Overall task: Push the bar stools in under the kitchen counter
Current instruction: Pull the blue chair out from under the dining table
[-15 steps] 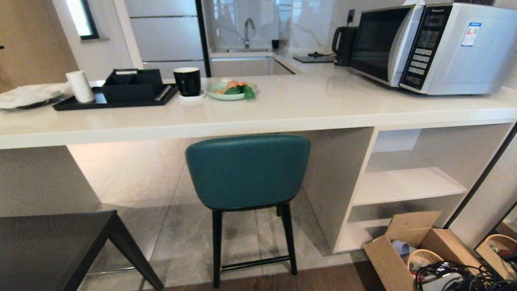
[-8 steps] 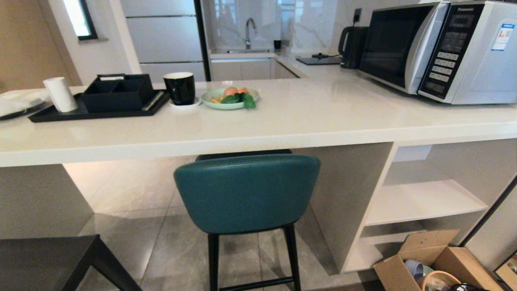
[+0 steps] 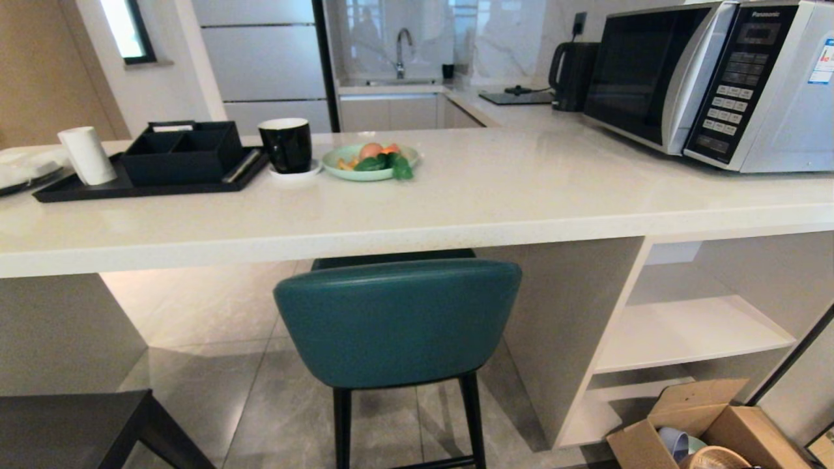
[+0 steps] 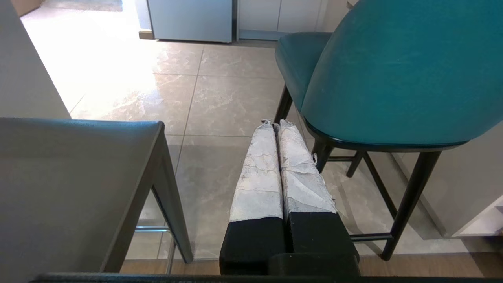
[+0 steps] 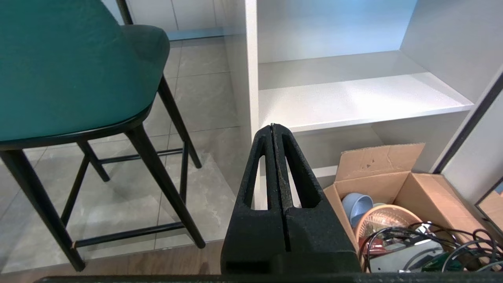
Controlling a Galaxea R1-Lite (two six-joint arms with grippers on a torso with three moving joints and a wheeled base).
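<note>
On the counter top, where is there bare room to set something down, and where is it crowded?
Free: the wide stretch of kitchen counter between the green plate and the microwave, plus the front strip above the teal stool. Crowded: the left end, where the black tray, organiser box, paper roll and black mug sit.

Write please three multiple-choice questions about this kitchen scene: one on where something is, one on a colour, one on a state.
1. Where is the black cup?
A. on the white shelf
B. on the counter, beside the green plate of food
C. inside the cardboard box

2. What colour is the stool with the curved back?
A. teal
B. red
C. white

3. How is the left gripper?
A. open wide
B. shut on a stool leg
C. shut, holding nothing

Answers:
1. B: the cup stands on the counter next to the plate.
2. A: its back and seat are teal.
3. C: its two fingers lie together over the bare floor.
</note>
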